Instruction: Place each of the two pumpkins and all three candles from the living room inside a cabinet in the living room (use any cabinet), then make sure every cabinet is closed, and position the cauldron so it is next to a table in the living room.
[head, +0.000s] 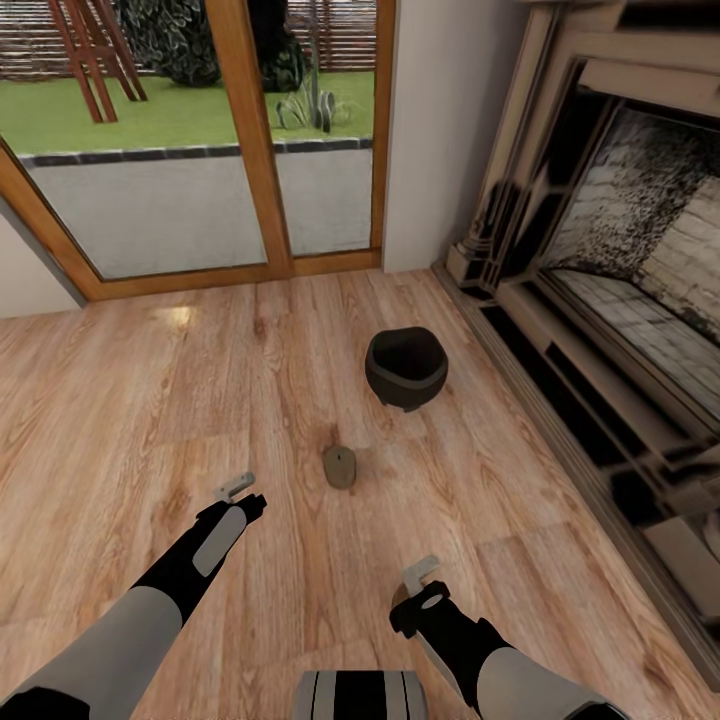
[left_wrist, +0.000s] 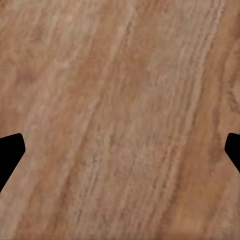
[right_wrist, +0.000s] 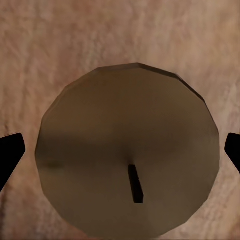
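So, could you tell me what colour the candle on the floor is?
Dull grey-olive with a dark wick; the candle shows best in the head view.

Candle (head: 340, 466) on floor (head: 150, 400), cauldron (head: 405, 368) behind it; fireplace (head: 610, 260) right.

Wood plank floor (head: 150, 400), black cauldron (head: 406, 368) standing, grey-olive candle (head: 340, 466) nearby
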